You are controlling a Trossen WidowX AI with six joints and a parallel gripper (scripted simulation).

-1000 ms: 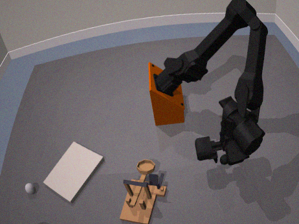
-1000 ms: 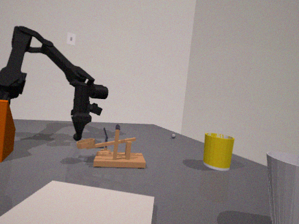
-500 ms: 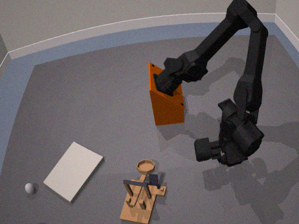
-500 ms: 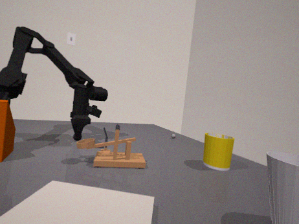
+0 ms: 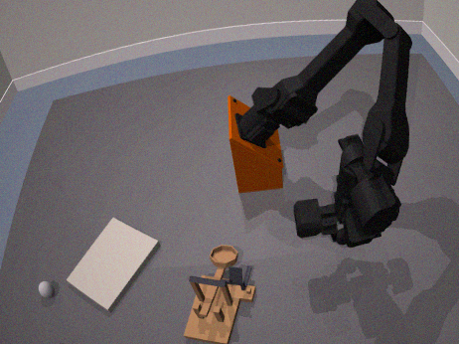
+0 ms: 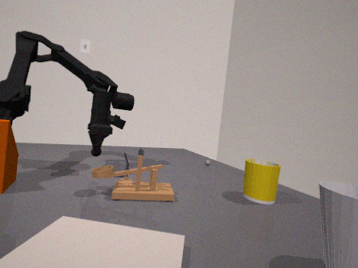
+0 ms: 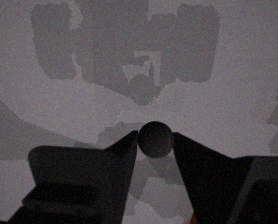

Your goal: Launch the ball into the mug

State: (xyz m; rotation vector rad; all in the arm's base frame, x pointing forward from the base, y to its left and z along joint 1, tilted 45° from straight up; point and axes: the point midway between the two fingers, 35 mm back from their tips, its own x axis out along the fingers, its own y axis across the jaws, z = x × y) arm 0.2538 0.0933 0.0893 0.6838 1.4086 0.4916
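Note:
My gripper (image 6: 96,150) (image 7: 154,135) is shut on a black ball (image 6: 96,152) (image 7: 155,140), held between the fingertips a little above the table; the hand hides the ball in the top view. The wooden catapult (image 5: 206,328) (image 6: 143,195) stands apart from the gripper, at the bottom middle of the top view. Its cup (image 5: 224,256) is empty and faces the orange block side. A dark lever (image 5: 247,277) (image 6: 126,162) stands at its side. The yellow mug (image 6: 261,181) stands upright beyond the catapult's other end, in the exterior view only.
A cream slab (image 5: 113,264) (image 6: 97,245) lies beside the catapult. A light grey ball (image 5: 46,288) lies past the slab. A small grey ball (image 6: 208,163) lies far back. A tall clear glass (image 6: 338,225) stands at the right of the exterior view. An orange block (image 5: 260,170) (image 6: 5,156) stands behind the cup.

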